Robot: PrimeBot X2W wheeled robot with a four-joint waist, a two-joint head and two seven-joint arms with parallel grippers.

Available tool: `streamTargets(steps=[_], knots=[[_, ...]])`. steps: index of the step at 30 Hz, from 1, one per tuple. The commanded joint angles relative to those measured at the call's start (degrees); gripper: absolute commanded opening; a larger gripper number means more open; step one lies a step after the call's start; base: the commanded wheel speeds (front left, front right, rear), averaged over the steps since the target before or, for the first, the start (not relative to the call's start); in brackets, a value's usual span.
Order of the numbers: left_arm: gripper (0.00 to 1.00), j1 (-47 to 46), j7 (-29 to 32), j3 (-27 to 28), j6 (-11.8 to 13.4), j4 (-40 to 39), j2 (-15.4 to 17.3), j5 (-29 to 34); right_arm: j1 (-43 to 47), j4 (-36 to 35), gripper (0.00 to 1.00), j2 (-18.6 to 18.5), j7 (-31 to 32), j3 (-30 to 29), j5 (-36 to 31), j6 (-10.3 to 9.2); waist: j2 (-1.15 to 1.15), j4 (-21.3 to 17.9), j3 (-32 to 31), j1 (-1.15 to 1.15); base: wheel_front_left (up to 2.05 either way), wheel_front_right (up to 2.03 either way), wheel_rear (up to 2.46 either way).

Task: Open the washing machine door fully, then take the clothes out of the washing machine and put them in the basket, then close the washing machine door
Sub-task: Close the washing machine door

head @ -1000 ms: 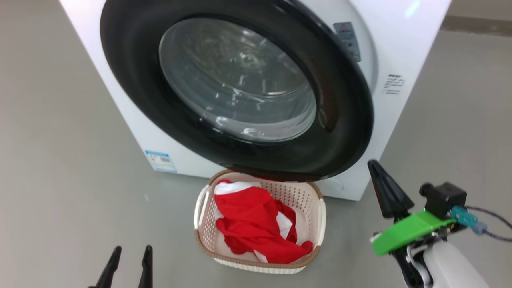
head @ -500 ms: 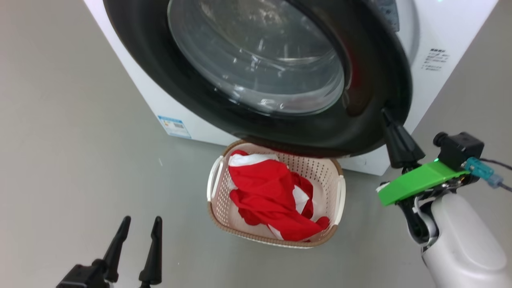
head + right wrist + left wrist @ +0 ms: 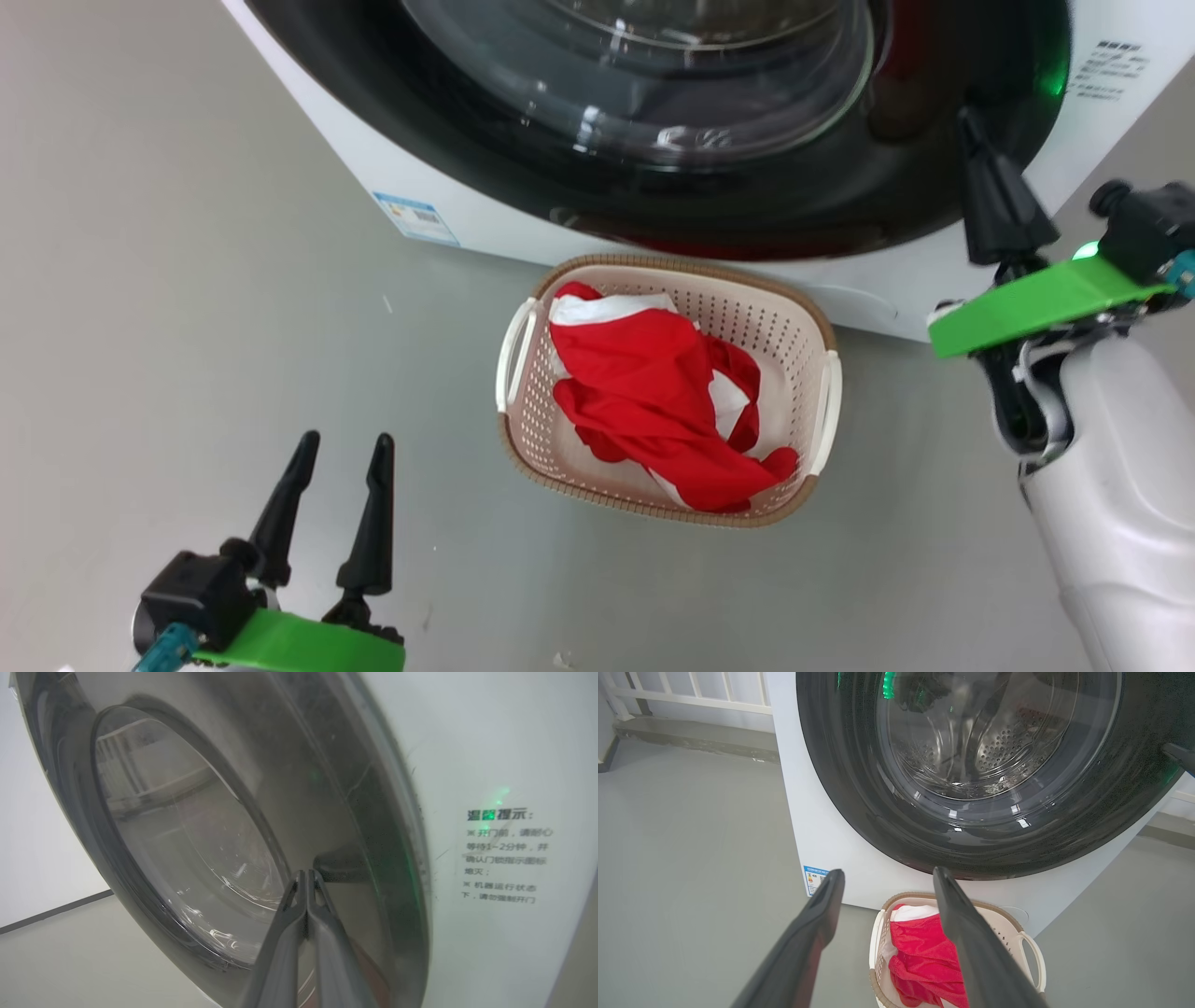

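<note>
The washing machine door (image 3: 485, 140), black-rimmed with a glass bowl, lies close against the white washing machine (image 3: 392, 168); I cannot tell if it is latched. My right gripper (image 3: 973, 121) is shut, and its tip rests on the door's right rim (image 3: 355, 812), where the shut fingers (image 3: 306, 877) touch the black surface. The cream basket (image 3: 691, 271) stands on the floor just below the door, and the red and white clothes (image 3: 653, 392) lie in it. My left gripper (image 3: 344, 443) hangs open and empty, left of the basket (image 3: 901, 898), over bare floor.
Grey floor surrounds the machine and basket. A blue label (image 3: 415, 217) sits low on the washer's front, and printed notices (image 3: 504, 854) sit right of the door. A white railing (image 3: 691, 695) and a low kerb (image 3: 691, 742) run behind on the left.
The head view has tilted down and shifted. My right gripper moved level to the door's right rim, and the door swung in against the machine. The basket and clothes stay put.
</note>
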Motion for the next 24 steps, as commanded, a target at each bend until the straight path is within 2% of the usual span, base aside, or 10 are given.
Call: streamTargets(steps=[1,9,16,21,22,23,24], knots=[[1.0,-1.7,-0.5,1.6,-0.3,-1.3,0.7,-0.4,-2.4,-1.8,0.0,0.2,-0.4,-0.6,-1.0,0.0,0.0,0.6,1.7,0.0,0.0,0.0,0.0],[1.0,-2.6,-0.5,1.1,-0.3,-1.0,0.7,-0.5,-3.8,-2.0,0.0,0.8,-0.4,-2.9,-2.2,0.0,0.0,0.9,1.9,0.0,0.0,0.0,0.0],[1.0,-1.6,-0.5,1.3,-0.3,-0.4,1.0,-0.1,-0.8,-1.6,0.0,1.0,-0.4,-0.3,-2.1,0.0,0.0,0.3,-0.2,0.0,0.0,0.0,0.0],[1.0,-0.6,-0.5,1.3,-0.3,0.4,1.6,0.0,2.9,-1.8,0.49,1.0,-0.4,1.5,-1.7,0.0,0.0,-0.5,-2.4,0.0,0.0,0.0,0.0],[1.0,-0.3,-0.5,1.3,-0.3,0.5,1.8,0.0,3.7,-1.9,0.8,1.1,-0.4,1.8,-1.6,0.0,0.0,-0.8,-2.9,0.0,0.0,0.0,0.0],[1.0,-0.1,-0.5,1.3,-0.3,0.6,2.0,0.0,4.7,-2.2,0.96,1.1,-0.4,2.1,-1.5,0.0,0.0,-1.0,-3.5,0.0,0.0,0.0,0.0],[1.0,0.2,-0.5,1.3,-0.3,0.7,2.2,0.0,5.7,-2.4,1.0,1.1,-0.4,2.4,-1.4,0.0,0.0,-1.2,-4.0,0.0,0.0,0.0,0.0]])
